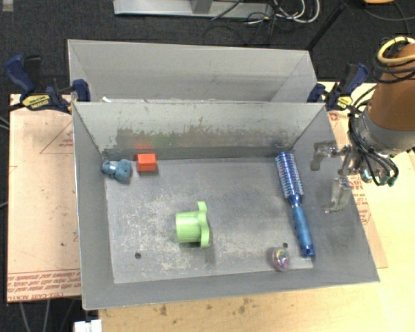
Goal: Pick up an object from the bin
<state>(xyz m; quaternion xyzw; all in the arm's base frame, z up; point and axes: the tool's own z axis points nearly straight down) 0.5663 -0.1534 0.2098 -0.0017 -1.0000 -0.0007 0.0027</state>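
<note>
Contents of the bin (194, 126), read from the left: you have a small blue lump (117, 169) near the back left corner, with an orange-red block (146, 162) just beside it. A green flanged cylinder (193, 226) lies alone on the middle of the floor. These three lie well apart from your arm. Further right, a small mottled ball (280, 258) sits near the front edge, close to the handle end of a blue brush (294, 200). That brush is the nearest thing to your gripper (330, 175). Its long axis runs from the bristled head near the back wall down to the handle tip near the front, leaning slightly rightward toward the front. The gripper hangs over the sloping right wall, just to the right of the brush and about level with its middle, so any approach would have to travel leftward and down. The two metal fingers (337, 194) stand apart, one toward the back and one toward the front, roughly along the line of the brush. Nothing is between them and they touch nothing in the bin. In my judgement a grasp across the handle would call for a wrist turn first.
</note>
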